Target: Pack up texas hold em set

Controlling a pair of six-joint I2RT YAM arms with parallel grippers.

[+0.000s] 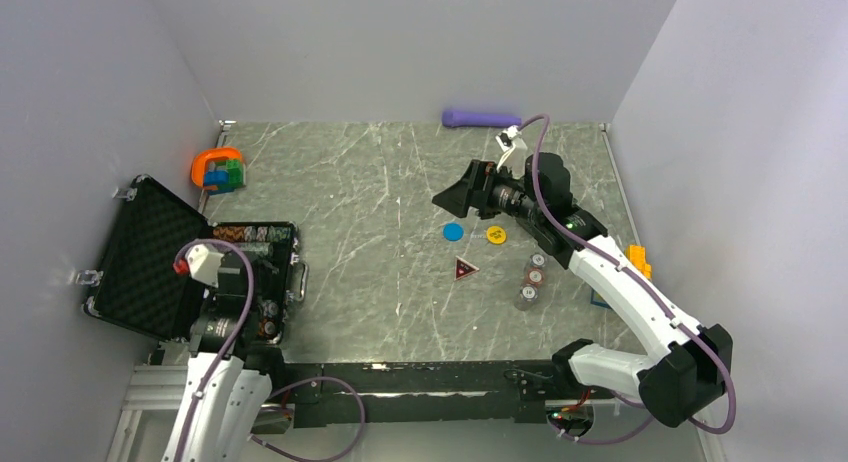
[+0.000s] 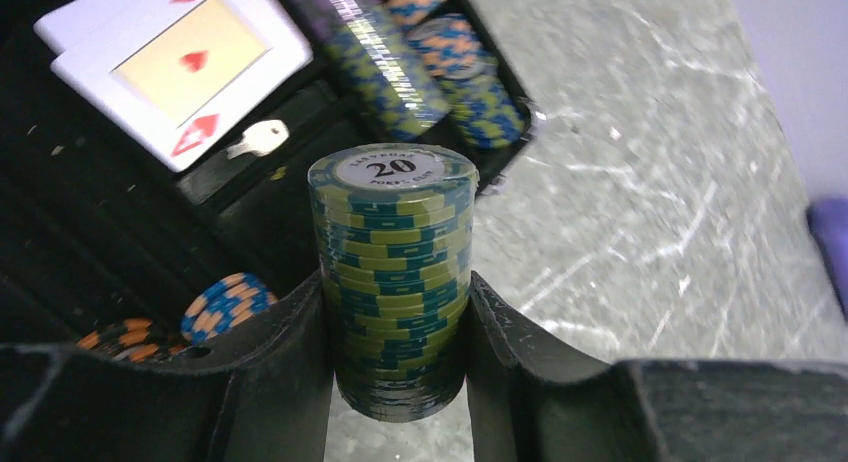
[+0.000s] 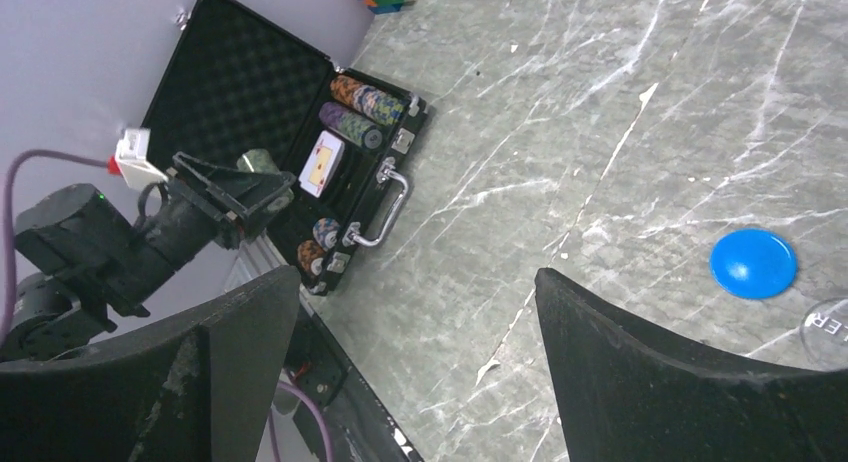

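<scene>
The black foam-lined case (image 1: 140, 252) lies open at the table's left, with rows of striped chips (image 2: 390, 72), playing cards (image 2: 180, 62) and a short blue-orange stack (image 2: 228, 302) in its tray. Over the tray's near end, my left gripper (image 2: 398, 322) is shut on a tall green-and-teal chip stack (image 2: 392, 242) marked 20. My right gripper (image 1: 455, 197) hangs open and empty above mid-table. Just in front of it lie a blue disc (image 1: 453, 232), a yellow disc (image 1: 496, 235), a dark red triangle (image 1: 466, 269) and three small chip stacks (image 1: 533, 277).
An orange ring toy with coloured blocks (image 1: 218, 169) sits at the back left. A purple cylinder (image 1: 480, 117) lies against the back wall. A yellow-orange piece (image 1: 638, 259) rests by the right arm. The case's handle (image 3: 390, 207) faces the table's middle.
</scene>
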